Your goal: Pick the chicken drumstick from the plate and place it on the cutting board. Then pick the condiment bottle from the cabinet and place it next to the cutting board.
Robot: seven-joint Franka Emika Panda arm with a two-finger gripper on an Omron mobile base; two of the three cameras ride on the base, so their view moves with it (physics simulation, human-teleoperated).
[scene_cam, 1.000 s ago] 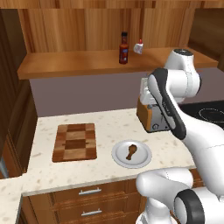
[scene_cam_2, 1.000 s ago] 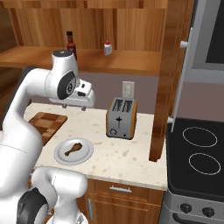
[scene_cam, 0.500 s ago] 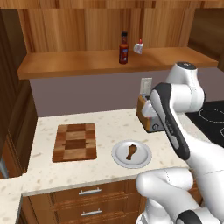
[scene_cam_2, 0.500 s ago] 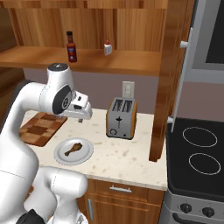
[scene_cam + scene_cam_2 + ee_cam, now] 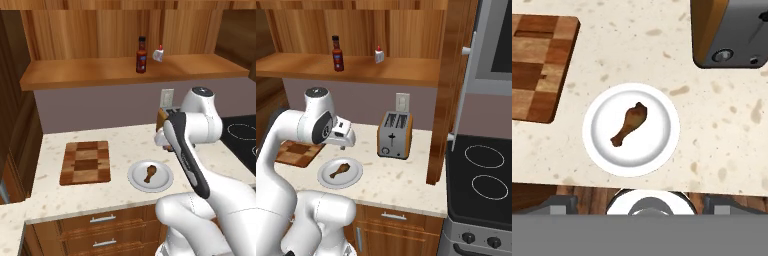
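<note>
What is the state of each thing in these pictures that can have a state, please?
drumstick: lying on the plate, not gripped
plate: on the counter, holding the drumstick
board: flat on the counter, bare
bottle: upright on the shelf, capped
shelf: open, holding the bottle
toaster: upright on the counter, slots empty
gripper: above the plate, holding nothing

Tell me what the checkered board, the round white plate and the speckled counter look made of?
The checkered board: wood, matte, shown by light and dark brown blocks. The round white plate: probably glazed ceramic, smooth with soft shading. The speckled counter: stone-like, cream with brown flecks.
</note>
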